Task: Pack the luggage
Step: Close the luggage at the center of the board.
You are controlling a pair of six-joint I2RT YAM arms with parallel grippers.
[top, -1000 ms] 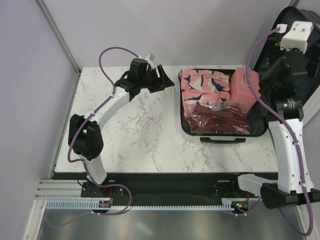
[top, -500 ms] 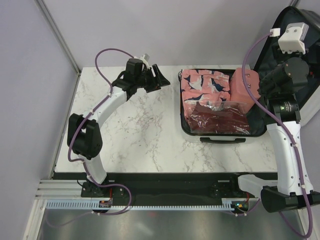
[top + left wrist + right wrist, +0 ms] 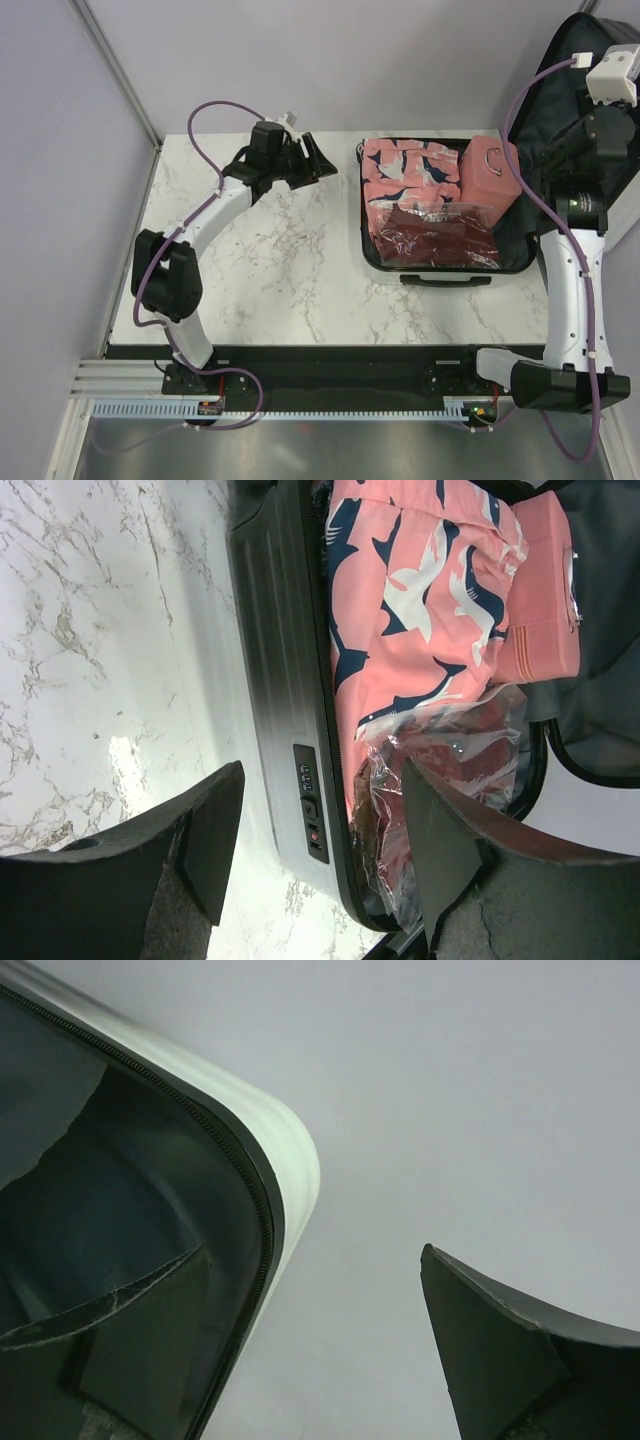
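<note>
The luggage [image 3: 520, 262] lies open at the table's right, its lid [image 3: 590, 40] standing up behind my right arm. Inside lie a pink patterned garment [image 3: 405, 170], a small pink case [image 3: 487, 175] and a clear bag of dark red stuff [image 3: 435, 235]. My left gripper [image 3: 316, 160] hovers open just left of the luggage, nothing between its fingers; its wrist view shows the shell's combination lock [image 3: 310, 815] between them. My right gripper [image 3: 315, 1250] is open and raised at the lid's rounded corner [image 3: 290, 1160], one finger in front of the dark lining, the other against the bare wall.
The luggage's black handle [image 3: 445, 281] sticks out toward the near edge. White marble tabletop [image 3: 280, 260] stretches left and in front of the luggage. Grey walls stand close behind and on both sides, and both arm bases sit on the near rail.
My right arm has swung to the right. The left gripper has drifted slightly left, still open.
</note>
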